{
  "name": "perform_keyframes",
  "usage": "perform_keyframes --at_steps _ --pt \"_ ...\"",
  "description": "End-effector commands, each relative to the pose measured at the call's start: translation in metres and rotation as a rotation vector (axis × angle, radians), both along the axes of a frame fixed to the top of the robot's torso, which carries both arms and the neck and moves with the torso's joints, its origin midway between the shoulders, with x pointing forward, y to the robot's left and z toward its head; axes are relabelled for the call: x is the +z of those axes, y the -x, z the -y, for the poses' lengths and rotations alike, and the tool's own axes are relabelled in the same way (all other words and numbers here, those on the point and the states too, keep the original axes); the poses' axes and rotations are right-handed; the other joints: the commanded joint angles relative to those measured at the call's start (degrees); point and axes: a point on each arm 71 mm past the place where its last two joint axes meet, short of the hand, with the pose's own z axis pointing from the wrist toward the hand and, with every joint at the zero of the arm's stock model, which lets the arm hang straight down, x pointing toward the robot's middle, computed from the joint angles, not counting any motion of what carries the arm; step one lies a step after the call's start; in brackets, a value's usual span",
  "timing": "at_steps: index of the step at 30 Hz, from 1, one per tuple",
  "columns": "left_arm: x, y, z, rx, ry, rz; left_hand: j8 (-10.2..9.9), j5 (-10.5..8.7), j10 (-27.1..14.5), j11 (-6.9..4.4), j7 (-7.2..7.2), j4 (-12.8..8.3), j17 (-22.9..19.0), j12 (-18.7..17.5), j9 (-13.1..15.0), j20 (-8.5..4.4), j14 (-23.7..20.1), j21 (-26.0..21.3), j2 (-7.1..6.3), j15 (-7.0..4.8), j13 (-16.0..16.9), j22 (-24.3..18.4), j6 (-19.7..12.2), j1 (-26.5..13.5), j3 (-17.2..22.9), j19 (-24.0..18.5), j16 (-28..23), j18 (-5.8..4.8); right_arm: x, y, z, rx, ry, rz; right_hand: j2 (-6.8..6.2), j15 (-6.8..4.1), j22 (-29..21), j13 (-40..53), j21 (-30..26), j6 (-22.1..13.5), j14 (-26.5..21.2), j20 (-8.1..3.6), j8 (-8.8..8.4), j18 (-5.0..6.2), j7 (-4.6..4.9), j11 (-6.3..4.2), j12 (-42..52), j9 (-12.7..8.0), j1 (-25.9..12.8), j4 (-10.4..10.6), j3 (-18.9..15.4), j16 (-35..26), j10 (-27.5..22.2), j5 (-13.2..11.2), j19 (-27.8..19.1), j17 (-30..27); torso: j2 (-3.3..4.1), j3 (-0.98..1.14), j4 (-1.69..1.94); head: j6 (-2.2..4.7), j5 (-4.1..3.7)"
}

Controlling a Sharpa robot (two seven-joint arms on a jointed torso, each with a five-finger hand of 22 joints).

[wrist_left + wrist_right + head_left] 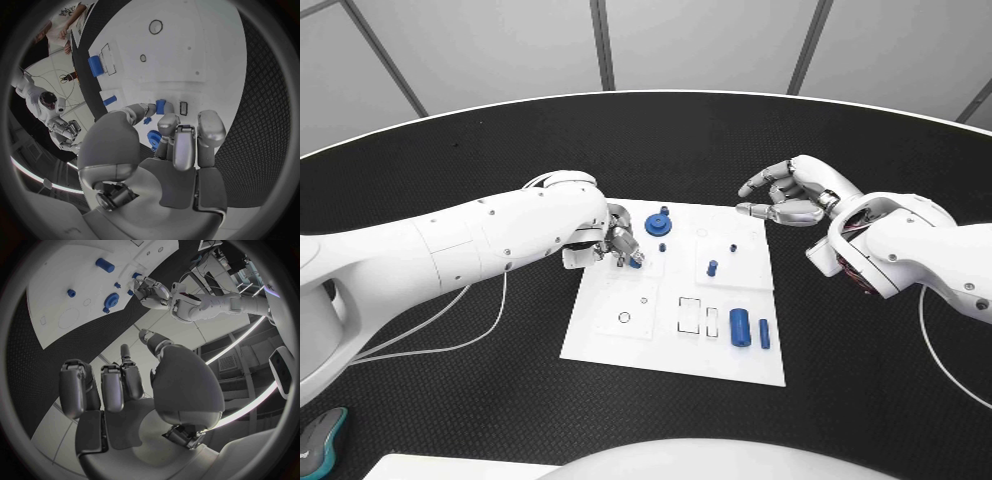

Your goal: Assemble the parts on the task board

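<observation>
Black textured table (473, 400); left hand (615, 243) pinches a small blue part (635, 263); right hand (788, 192) curled, empty.

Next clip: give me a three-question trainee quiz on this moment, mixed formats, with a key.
1. True or false: the right hand holds a blue part.
2. Multiple choice: the left hand is a) over the task board's left side, fingertips at a small blue part; b) off the board on the black table; c) resting on the big blue cylinder.
3. Fill in: the gear-shaped part sits near the board's ____ edge, the one away from the robot.

Key
1. False: it hovers past the board's far right corner, fingers curled, nothing in them.
2. a
3. far
</observation>
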Motion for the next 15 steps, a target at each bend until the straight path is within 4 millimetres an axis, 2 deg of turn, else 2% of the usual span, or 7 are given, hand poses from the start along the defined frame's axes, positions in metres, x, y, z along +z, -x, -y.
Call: perform_keyframes --at_steps 1,15 --pt "-0.0006 0.0 0.0001 -0.001 -0.006 -0.006 0.1 0.39 0.4 -0.07 -0.1 -9.9 8.8 0.4 0.0 0.14 4.3 0.2 -0.06 -0.42 0.2 0.1 0.4 0.4 9.6 0.4 0.4 -1.07 0.0 0.0001 0.0 0.0 0.0 0.0 0.17 -0.25 7.4 7.1 -0.3 -0.4 4.3 -0.39 0.23 0.51 -0.09 -0.16 0.1 0.1 -0.1 0.2 0.0 -0.1 0.0 0.2 1.8 8.1 0.02 0.03 0.0 -0.15 -0.04" --pt "-0.0044 -0.0011 0.0034 0.018 -0.018 -0.006 -0.1 0.63 0.4 -0.1 -0.17 -8.9 8.7 0.0 0.2 0.14 4.3 0.2 0.79 -0.43 -0.3 0.2 0.4 -0.2 9.5 0.5 0.3 -1.07 0.0 0.0002 -0.0003 0.001 0.0 -0.001 0.14 -0.26 7.5 7.1 -0.3 -0.5 4.3 -0.4 0.49 0.49 -0.12 -0.19 0.1 0.1 -0.1 0.3 0.0 -0.2 0.1 0.3 1.9 8.1 -0.05 0.01 -0.03 -0.22 -0.06"
